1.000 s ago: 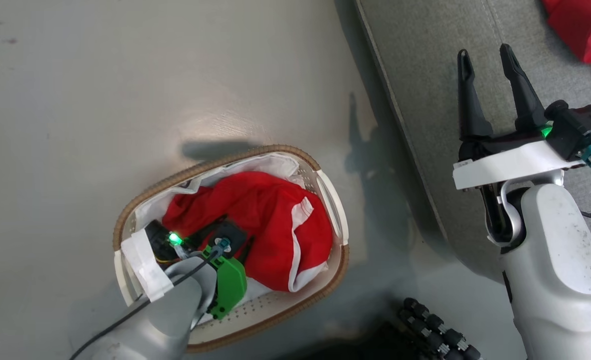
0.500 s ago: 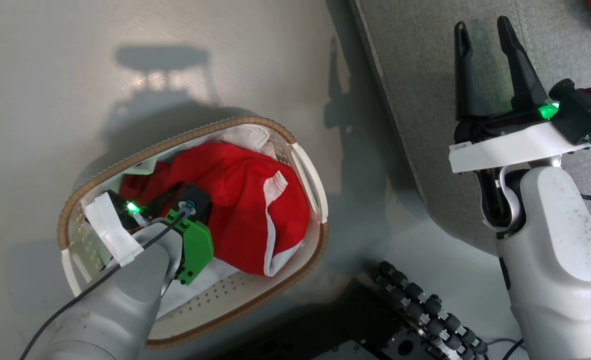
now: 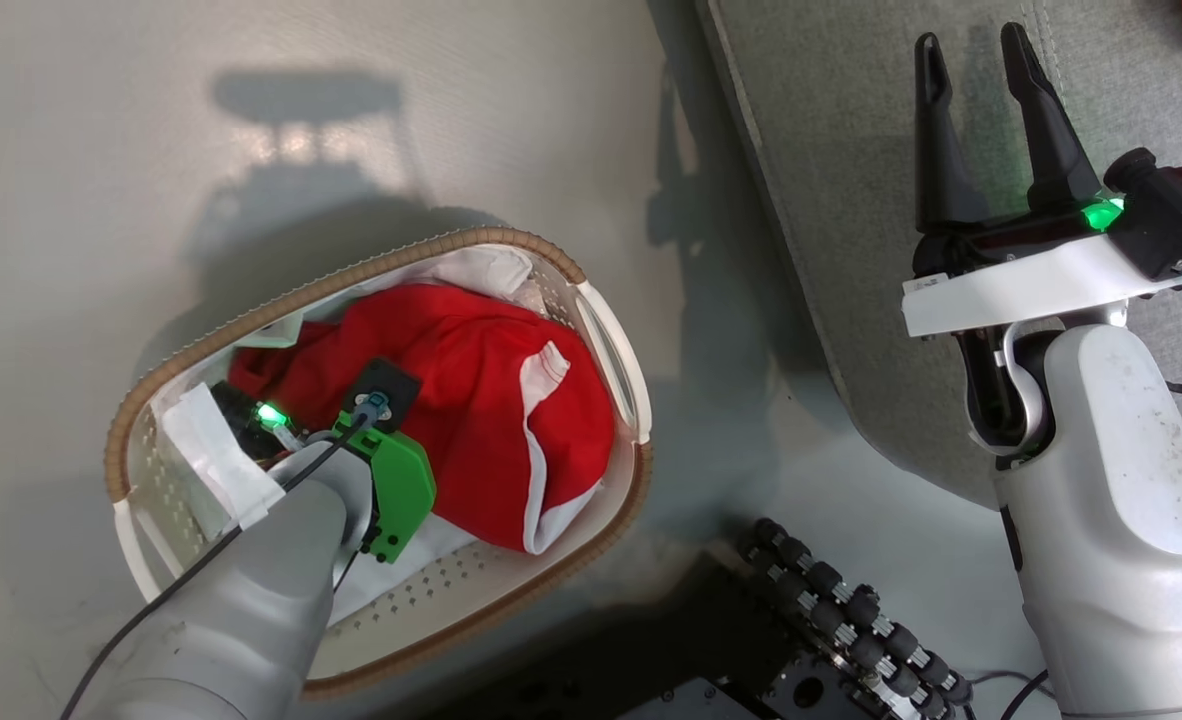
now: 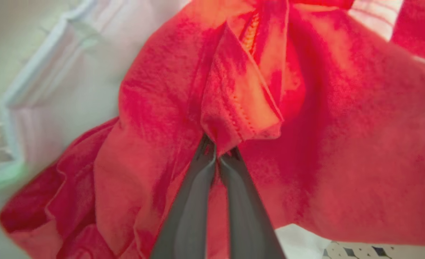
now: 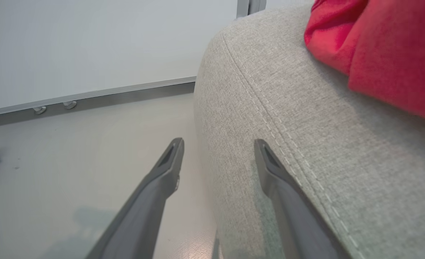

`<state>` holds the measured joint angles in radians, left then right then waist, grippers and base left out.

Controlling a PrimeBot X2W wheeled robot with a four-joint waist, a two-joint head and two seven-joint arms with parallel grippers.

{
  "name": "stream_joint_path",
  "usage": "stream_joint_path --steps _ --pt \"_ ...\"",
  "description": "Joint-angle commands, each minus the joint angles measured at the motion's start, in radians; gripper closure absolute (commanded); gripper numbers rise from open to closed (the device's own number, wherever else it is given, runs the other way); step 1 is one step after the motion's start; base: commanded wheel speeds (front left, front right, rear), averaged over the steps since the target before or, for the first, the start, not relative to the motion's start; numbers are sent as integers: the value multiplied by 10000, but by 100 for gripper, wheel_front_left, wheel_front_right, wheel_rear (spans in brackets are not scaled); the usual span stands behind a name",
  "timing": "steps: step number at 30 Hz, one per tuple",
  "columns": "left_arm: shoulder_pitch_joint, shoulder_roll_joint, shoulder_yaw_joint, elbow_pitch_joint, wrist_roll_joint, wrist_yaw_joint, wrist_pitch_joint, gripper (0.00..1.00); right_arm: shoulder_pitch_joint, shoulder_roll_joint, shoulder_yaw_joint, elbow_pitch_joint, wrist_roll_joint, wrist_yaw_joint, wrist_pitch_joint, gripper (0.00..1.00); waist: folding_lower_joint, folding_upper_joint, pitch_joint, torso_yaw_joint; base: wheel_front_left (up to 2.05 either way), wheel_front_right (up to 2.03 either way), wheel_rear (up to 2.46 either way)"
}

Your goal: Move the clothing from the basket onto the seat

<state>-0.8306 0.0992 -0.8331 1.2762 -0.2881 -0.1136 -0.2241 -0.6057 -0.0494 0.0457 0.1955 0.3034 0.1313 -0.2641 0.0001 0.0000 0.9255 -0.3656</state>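
The left gripper [image 4: 218, 154] has jaws clenched on the clothing [image 3: 471, 400] in the basket [image 3: 351, 270], while the right gripper [image 3: 971, 60] has jaws released over the seat [image 3: 831, 150].

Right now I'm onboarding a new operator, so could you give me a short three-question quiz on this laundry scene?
1. True or false: the left gripper is shut on a fold of the red garment lying in the basket.
2. The right gripper is: A) open and holding nothing, B) shut on cloth, C) down inside the basket.
3. Fill in: the second red garment lies on the ____.

Key: 1 true. 2 A. 3 seat.
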Motion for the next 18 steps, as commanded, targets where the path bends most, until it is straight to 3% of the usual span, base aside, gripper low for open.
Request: stream_joint_path --steps 1,10,18 --pt "155 -61 42 -19 -58 -32 -108 100 34 -23 -46 74 -117 -10 -4 0 -1 0 -266 174 0 0 0" --pt "750 -253 34 -726 -499 -151 -411 100 410 -26 -178 368 -614 -10 -5 0 -1 0 -1547 707 0 0 0" --pt "1860 218 174 -3068 -662 -179 -401 100 1028 -29 -294 708 -1251 -10 -5 0 -1 0 -3206 1273 0 0 0"
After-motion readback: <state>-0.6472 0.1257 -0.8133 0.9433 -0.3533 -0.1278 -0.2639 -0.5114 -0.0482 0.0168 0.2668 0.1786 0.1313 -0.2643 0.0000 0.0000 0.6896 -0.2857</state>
